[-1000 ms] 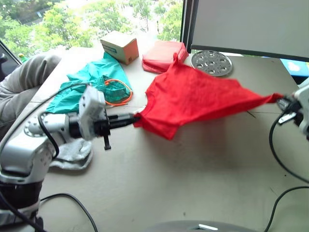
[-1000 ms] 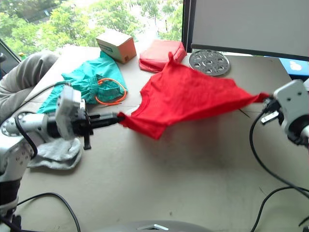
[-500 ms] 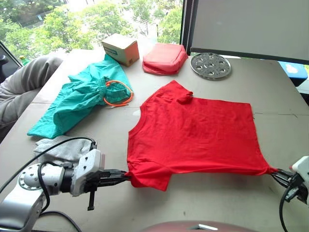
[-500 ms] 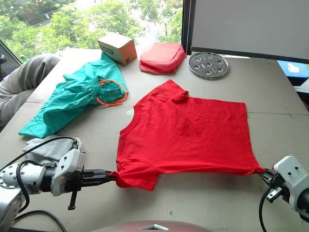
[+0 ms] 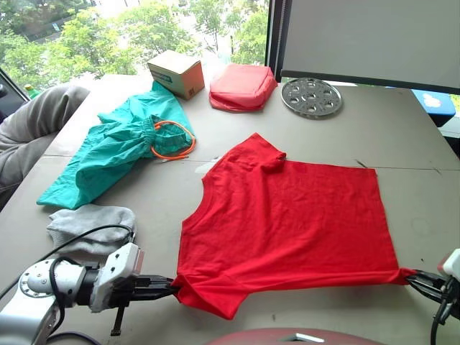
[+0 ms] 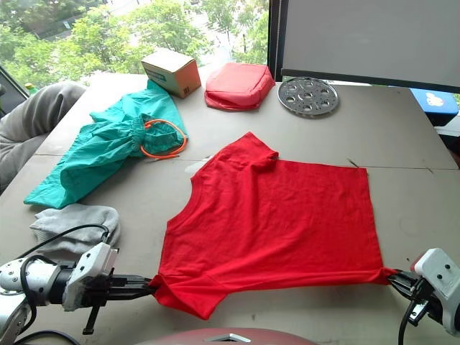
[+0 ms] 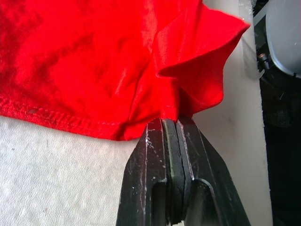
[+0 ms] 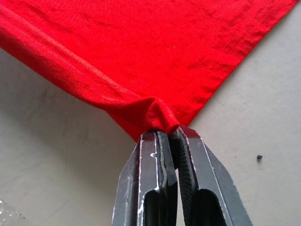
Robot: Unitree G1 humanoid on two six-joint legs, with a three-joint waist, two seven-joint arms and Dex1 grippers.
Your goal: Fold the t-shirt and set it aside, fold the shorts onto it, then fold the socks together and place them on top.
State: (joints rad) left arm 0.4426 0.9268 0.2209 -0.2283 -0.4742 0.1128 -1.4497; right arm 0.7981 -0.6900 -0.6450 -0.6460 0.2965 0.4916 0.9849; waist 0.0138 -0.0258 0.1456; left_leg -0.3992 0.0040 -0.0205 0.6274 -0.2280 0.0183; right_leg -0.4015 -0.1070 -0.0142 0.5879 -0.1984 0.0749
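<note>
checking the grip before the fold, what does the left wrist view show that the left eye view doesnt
Left wrist view: the left claw shut on a bunched fold at the t-shirt's stitched hem.
Left eye view: the shirt spread flat on the table, the right claw pinching the opposite corner, the shorts, the socks.
Both: the red shirt gripped by the left claw.

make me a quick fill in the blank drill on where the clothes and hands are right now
1. Both hands are shut on corners of the ____, the left hand and the right hand.
2. The shorts carry a drawstring cord coloured ____.
3. The grey socks lie nearest the robot's ____ arm.
4. The cardboard box stands beside a red ____.

Missing words: t-shirt; orange; left; pouch
</note>
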